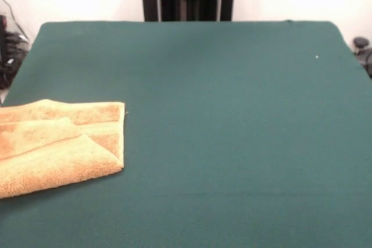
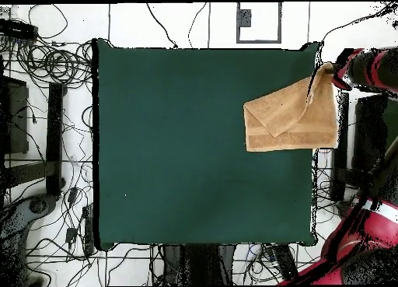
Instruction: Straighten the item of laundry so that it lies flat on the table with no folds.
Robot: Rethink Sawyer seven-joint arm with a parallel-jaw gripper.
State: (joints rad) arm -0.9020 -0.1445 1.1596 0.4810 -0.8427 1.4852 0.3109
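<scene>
At the left edge of the table (image 1: 221,114) in the front view, the towel (image 1: 55,146) lies folded, one flap doubled diagonally across it. Overhead, the gripper (image 2: 336,72) sits at the towel's outer corner beyond the table edge; apparently gripping it, though finger state cannot be confirmed.

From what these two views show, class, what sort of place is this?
Probably a robotics lab or test cell, not a home laundry room. A red robot arm reaches over a green-covered table, loose cables sprawl across the floor, and one folded towel lies out.
</scene>
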